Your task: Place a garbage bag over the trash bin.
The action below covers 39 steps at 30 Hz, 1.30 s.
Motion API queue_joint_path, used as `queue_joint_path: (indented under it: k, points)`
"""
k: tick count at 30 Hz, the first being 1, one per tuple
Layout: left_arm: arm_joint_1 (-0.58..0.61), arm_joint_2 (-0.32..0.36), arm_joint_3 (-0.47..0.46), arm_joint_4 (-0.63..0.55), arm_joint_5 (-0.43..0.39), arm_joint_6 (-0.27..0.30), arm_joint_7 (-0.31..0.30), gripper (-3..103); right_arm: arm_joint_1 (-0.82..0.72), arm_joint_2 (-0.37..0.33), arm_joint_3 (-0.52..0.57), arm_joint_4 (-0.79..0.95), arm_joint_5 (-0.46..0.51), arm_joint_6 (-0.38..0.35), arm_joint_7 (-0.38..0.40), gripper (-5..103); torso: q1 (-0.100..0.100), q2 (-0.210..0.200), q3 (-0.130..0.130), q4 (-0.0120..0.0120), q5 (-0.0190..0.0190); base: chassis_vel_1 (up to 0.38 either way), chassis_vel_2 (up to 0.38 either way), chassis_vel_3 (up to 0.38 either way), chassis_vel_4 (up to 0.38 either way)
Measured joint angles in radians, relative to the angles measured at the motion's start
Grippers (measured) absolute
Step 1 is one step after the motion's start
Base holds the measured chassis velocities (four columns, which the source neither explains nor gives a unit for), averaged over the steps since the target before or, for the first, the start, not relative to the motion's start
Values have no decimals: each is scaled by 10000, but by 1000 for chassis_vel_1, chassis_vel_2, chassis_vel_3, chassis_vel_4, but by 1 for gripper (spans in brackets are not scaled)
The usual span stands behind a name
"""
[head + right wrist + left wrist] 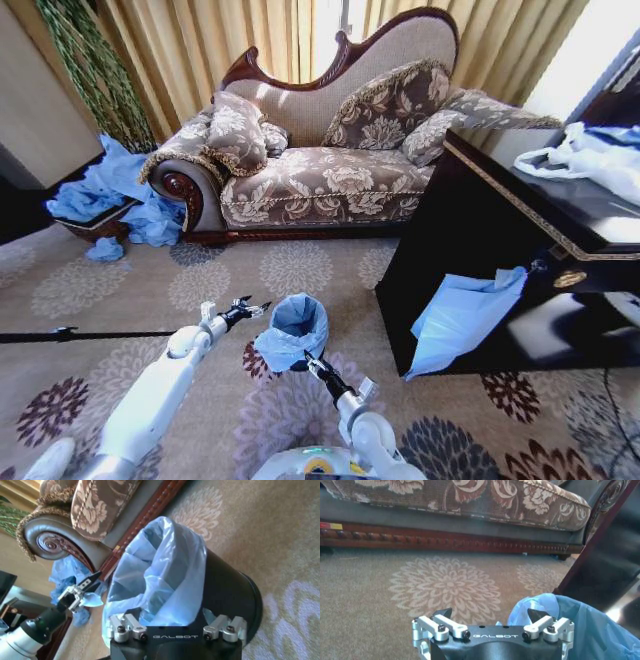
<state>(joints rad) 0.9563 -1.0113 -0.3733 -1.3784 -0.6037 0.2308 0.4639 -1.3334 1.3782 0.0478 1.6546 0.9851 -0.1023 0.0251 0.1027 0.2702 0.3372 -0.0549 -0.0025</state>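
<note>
Garbage bag (293, 330) lines trash bin (235, 592); left hand (252, 309) spread, empty; right hand (311, 362) at rim (grip unclear).

White rounded arms, black wrists, silver end effector brackets with black screws (GALBOT lettering), black fingertips (442, 612)

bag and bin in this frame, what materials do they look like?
Garbage bag: thin plastic film, light blue, slightly see-through, glossy; it wrinkles and folds over the rim. Trash bin: smooth black wall with a soft sheen, probably hard plastic, possibly coated metal. Left end effector is open beside the bag; right end effector is at the bag's near edge.
</note>
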Motion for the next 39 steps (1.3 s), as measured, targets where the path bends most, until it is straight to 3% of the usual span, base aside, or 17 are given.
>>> queue_joint_path:
  k: [2,19,23,30,34,36,39]
  points:
    - [5,-5,2,0,0,-5,-5,100,-2,9,6,-13,-9,11,-48,68,0,0,0,0,-1,0,0,0,0]
    - [0,-126,19,38,-8,-46,-10,100,-22,-108,-118,196,-471,37,9,22,0,3,1,-1,-3,0,0,0,0]
    - [-4,-145,24,64,-5,-57,-1,100,-14,-163,-212,268,-549,-86,159,28,1,0,3,2,0,0,0,0,0]
    - [56,-203,10,114,-4,-87,14,100,179,-152,-379,455,-756,-93,316,61,1,-1,3,0,-3,0,0,0,0]
    - [84,-231,9,132,-5,-110,15,100,253,-167,-384,527,-813,-89,339,71,1,-1,3,1,-1,0,0,0,0]
    - [100,-243,6,133,-8,-126,17,100,256,-285,-385,707,-801,-84,363,83,1,-1,2,0,-2,0,0,0,0]
    - [101,-234,6,132,-18,-129,17,100,192,-395,-392,842,-765,-97,363,88,1,-1,1,0,-2,0,0,0,0]
